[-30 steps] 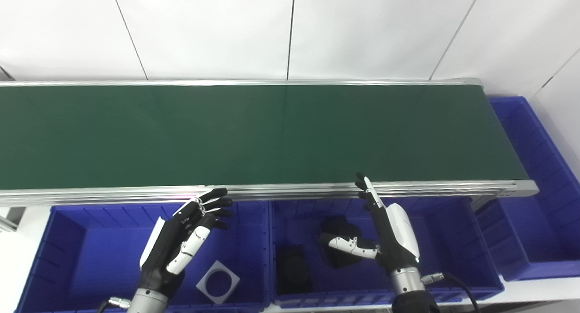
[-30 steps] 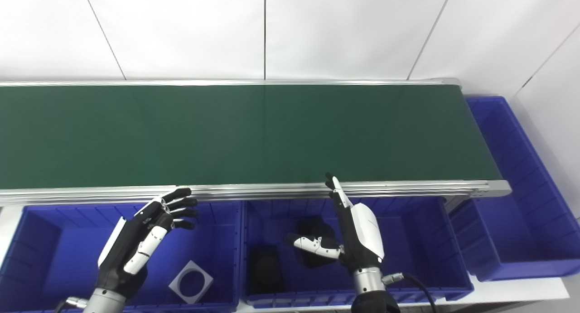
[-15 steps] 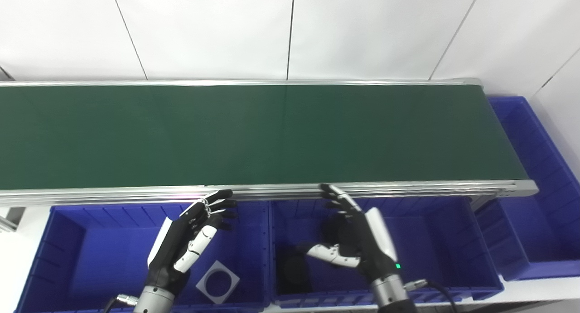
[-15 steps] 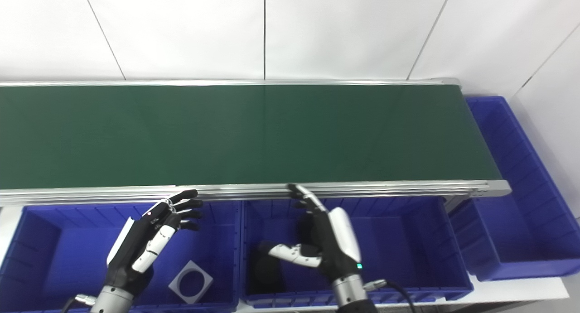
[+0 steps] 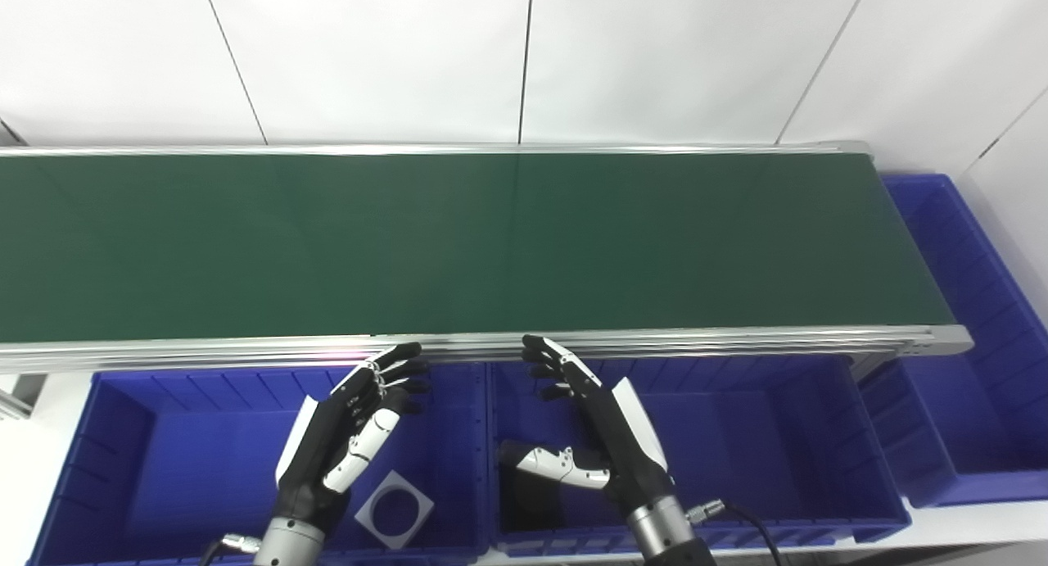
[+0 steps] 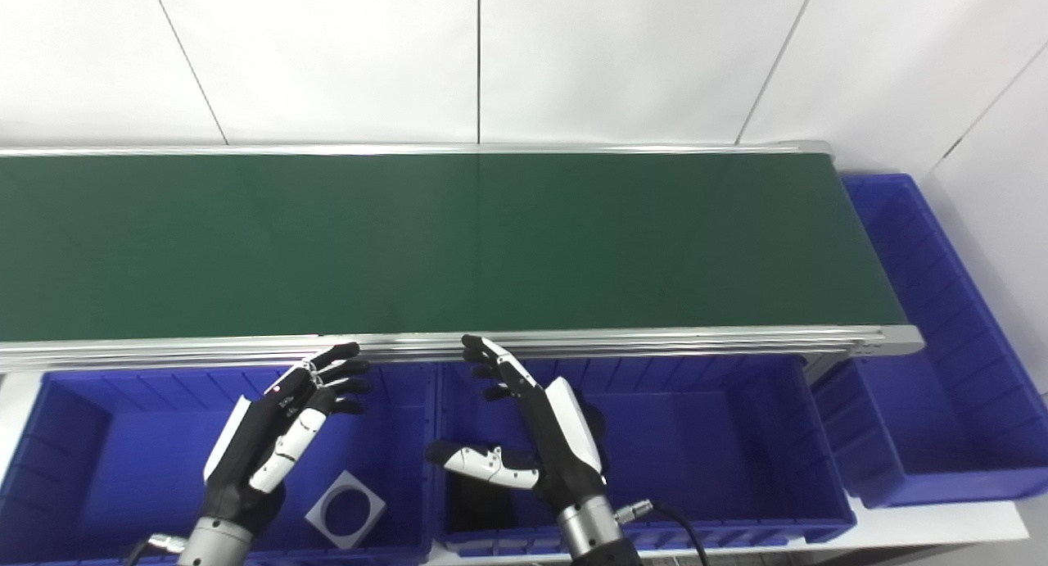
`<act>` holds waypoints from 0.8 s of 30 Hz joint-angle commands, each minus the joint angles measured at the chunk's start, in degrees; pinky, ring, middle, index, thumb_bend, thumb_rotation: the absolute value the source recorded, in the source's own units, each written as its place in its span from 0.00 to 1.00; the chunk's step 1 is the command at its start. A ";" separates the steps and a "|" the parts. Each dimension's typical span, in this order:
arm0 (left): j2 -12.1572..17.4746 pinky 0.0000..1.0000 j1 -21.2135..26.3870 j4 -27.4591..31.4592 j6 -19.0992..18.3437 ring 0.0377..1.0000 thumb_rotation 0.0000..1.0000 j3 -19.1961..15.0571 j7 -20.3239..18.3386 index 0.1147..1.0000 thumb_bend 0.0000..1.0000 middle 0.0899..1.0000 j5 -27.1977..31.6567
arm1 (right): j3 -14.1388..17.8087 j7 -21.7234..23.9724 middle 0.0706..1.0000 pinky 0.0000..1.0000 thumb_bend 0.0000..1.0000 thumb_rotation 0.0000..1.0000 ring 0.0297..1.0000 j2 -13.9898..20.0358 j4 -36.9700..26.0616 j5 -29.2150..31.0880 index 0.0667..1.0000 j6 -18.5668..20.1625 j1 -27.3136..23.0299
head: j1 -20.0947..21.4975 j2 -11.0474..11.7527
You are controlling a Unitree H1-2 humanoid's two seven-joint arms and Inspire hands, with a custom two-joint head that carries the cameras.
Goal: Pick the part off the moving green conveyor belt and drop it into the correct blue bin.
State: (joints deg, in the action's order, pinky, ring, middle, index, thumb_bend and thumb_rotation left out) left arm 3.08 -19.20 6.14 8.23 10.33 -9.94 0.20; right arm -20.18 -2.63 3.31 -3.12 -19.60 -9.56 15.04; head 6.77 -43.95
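The green conveyor belt (image 5: pixel 458 242) carries no part in either view. The left robot hand (image 5: pixel 344 443) hovers over the left blue bin (image 5: pixel 123 435) at 7 o'clock, released, fingers spread and holding nothing, fingertips near the belt's aluminium rail (image 5: pixel 246 349). A white square plate with a round hole (image 5: pixel 394 509) lies in that bin, just at 5 o'clock of the hand. The right robot hand (image 5: pixel 602 431) hangs over the middle blue bin (image 5: pixel 778 443) at 6 o'clock, likewise released, thumb out sideways. A black part (image 5: pixel 528 500) lies in this bin beneath it. Another blue bin (image 5: pixel 982 369) sits at 3 o'clock, past the belt's end.
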 commanded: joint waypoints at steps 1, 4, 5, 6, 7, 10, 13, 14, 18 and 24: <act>-0.66 0.64 0.01 0.50 3.01 0.70 0.68 -0.04 0.94 0.78 0.52 0.74 -0.64 | -0.17 1.40 0.82 0.71 0.79 0.54 0.79 -0.25 -0.12 2.34 0.86 -4.03 -1.50 | -1.40 0.26; -1.20 0.64 -0.22 -0.19 3.89 0.70 0.68 0.07 1.36 0.78 0.54 0.74 -0.98 | 0.21 3.70 0.82 0.72 0.81 0.52 0.79 0.43 1.52 5.43 0.87 -4.20 -2.78 | -4.09 0.94; -1.33 0.65 -0.26 -0.40 4.20 0.71 0.68 0.08 1.45 0.79 0.55 0.75 -1.11 | 0.33 4.38 0.81 0.72 0.82 0.53 0.79 0.68 2.06 6.25 0.87 -4.29 -3.17 | -4.09 0.94; -1.50 0.67 -0.26 -0.78 4.71 0.72 0.69 0.09 1.67 0.79 0.57 0.76 -1.45 | 0.49 5.23 0.81 0.71 0.84 0.55 0.78 1.05 2.66 7.32 0.86 -4.47 -3.62 | -5.26 1.33; -1.74 0.67 -0.27 -1.18 5.29 0.73 0.70 0.05 2.02 0.79 0.58 0.77 -1.86 | 0.65 5.95 0.81 0.71 0.84 0.57 0.78 1.42 3.12 8.20 0.87 -4.67 -3.96 | -5.93 1.57; -2.39 0.70 -0.13 -2.51 6.99 0.75 0.70 -0.17 2.67 0.80 0.60 0.78 -2.13 | 1.32 7.12 0.80 0.69 0.83 0.68 0.76 2.09 4.33 10.09 0.87 -6.07 -4.52 | -7.25 2.12; -2.74 0.72 0.06 -3.84 8.50 0.76 0.70 -0.32 3.22 0.80 0.61 0.79 -2.32 | 2.08 7.69 0.80 0.69 0.80 0.72 0.76 2.22 5.74 11.25 0.87 -7.63 -4.88 | -8.17 2.76; -2.82 0.72 0.06 -4.13 8.85 0.77 0.70 -0.35 3.38 0.80 0.60 0.79 -2.40 | 2.31 7.83 0.80 0.69 0.79 0.74 0.75 2.23 6.09 11.45 0.87 -8.11 -4.94 | -8.17 2.76; -3.34 0.72 0.03 -5.11 9.94 0.77 0.70 -0.50 4.07 0.81 0.59 0.80 -2.62 | 3.07 8.09 0.80 0.69 0.77 0.75 0.76 2.35 7.75 12.06 0.88 -10.74 -4.98 | -9.41 4.05; -3.43 0.73 0.22 -6.12 10.73 0.77 0.70 -0.48 4.21 0.81 0.59 0.80 -2.89 | 4.08 7.93 0.79 0.69 0.77 0.73 0.75 2.03 8.69 12.43 0.87 -12.96 -4.40 | -9.82 4.83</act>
State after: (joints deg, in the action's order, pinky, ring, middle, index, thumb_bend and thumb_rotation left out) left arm -0.21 -19.50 -0.94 16.72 9.81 -6.11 -2.34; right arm -16.40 5.25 5.79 6.25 -8.02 -18.67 11.08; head -3.08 -39.29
